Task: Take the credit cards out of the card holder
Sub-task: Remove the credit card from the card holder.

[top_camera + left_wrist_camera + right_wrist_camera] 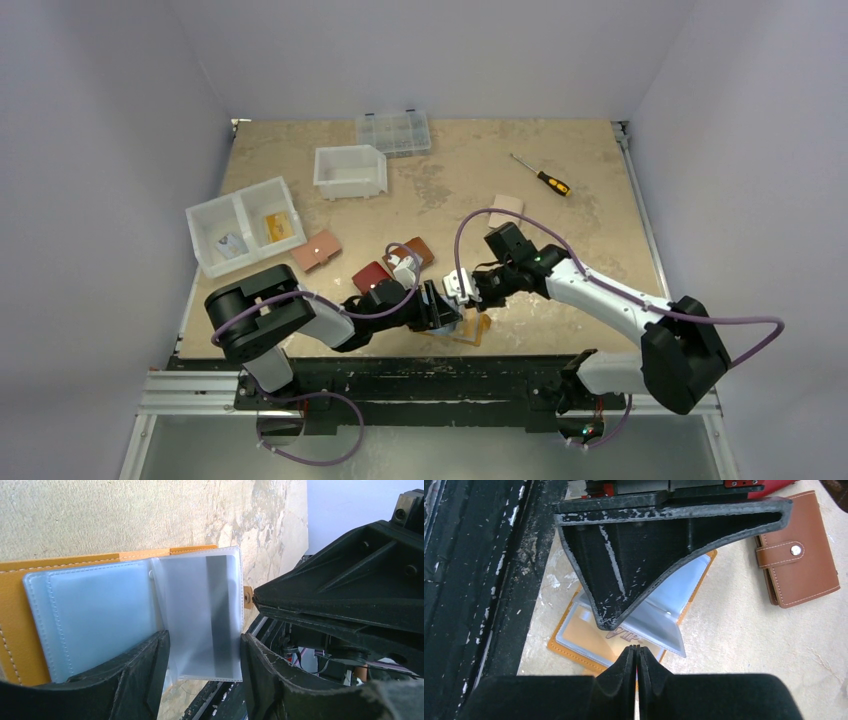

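At the near edge of the table (pixel 600 220), between the two arms, the card holder (pixel 579 657) lies open with its mustard cover down and its clear plastic leaves (pixel 100 615) fanned upward. The left claw (pixel 204 639) stands with fingers apart, straddling one raised leaf that carries a credit card (pixel 220 615) with a dark stripe. Its finger edges sit at the leaf's sides, and whether they press it cannot be told. The right claw (pixel 636 652) has its fingers brought together with only a hairline between them, its tip at the leaf's free edge beside a small tan snap tab (pixel 247 594).

Handling, as judged: the cards are light, stiff and slick. The leaves are soft and likely to buckle or lift with a card rather than release it. The holder looks light enough to slide or rise unless pinned. Best hold — the exposed short edge of a card at the pocket mouth, pinched flat and drawn along the pocket.

Not established: whether the right claw has a card or leaf edge nipped — anything that thin is lost in the hairline. In the right wrist view the left claw's finger (pixel 624 565) blocks the middle of the holder and cuts off lettering on one card. The number of cards cannot be made out. A brown wallet (pixel 799 550) lies near, apart from the holder.
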`<control>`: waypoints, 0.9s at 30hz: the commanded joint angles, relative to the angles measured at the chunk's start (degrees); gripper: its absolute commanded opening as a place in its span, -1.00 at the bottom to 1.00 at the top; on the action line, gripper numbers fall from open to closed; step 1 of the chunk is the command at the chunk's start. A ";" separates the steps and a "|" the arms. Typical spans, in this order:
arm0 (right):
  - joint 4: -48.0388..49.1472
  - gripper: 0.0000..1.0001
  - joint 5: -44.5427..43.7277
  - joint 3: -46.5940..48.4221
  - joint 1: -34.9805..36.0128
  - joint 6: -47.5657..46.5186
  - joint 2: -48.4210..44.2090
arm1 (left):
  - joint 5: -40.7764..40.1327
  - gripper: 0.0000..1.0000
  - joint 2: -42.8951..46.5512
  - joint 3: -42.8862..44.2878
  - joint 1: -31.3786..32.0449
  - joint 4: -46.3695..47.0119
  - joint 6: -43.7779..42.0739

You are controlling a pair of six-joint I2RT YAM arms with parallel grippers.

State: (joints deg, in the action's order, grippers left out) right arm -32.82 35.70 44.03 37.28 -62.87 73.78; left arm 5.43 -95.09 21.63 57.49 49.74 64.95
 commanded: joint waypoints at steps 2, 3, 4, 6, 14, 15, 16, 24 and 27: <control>3.43 -0.88 -0.47 0.44 -0.19 2.63 0.59 | 0.85 0.11 -0.71 -0.68 -0.17 1.11 -0.26; 3.54 -0.91 -0.66 0.44 -0.19 2.86 0.80 | 0.89 0.11 -0.71 -0.63 -0.15 1.19 -0.25; 3.55 -0.93 -0.78 0.51 -0.19 2.92 1.02 | 0.94 0.11 -0.71 -0.62 -0.19 1.16 -0.26; 3.32 -0.98 -0.85 0.66 -0.19 2.85 1.48 | 0.94 0.12 -0.67 -0.71 -0.17 1.15 -0.33; -0.18 -1.00 -0.90 2.47 -0.18 1.04 3.27 | 0.97 0.14 -0.27 -0.84 -0.17 1.20 -0.35; 0.43 -1.00 -0.90 2.17 -0.12 1.34 3.39 | 0.98 0.14 -0.34 -0.80 -0.19 1.29 -0.35; 1.68 -1.00 -1.09 1.79 -0.11 2.07 3.31 | 1.06 0.15 -0.36 -0.80 -0.19 1.39 -0.35; 15.04 -1.00 -2.40 -2.69 1.44 11.79 1.43 | 1.84 0.30 -0.71 -1.44 -0.19 3.34 -0.69; 17.02 -1.00 -2.81 -2.71 2.18 14.60 2.72 | 1.78 0.39 -0.50 -1.99 -0.17 4.24 -0.87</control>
State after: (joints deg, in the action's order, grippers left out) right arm -22.52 33.65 41.60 38.39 -54.08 76.69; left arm 6.31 -95.15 21.15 57.49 51.40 64.93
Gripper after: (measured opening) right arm 0.049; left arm 0.668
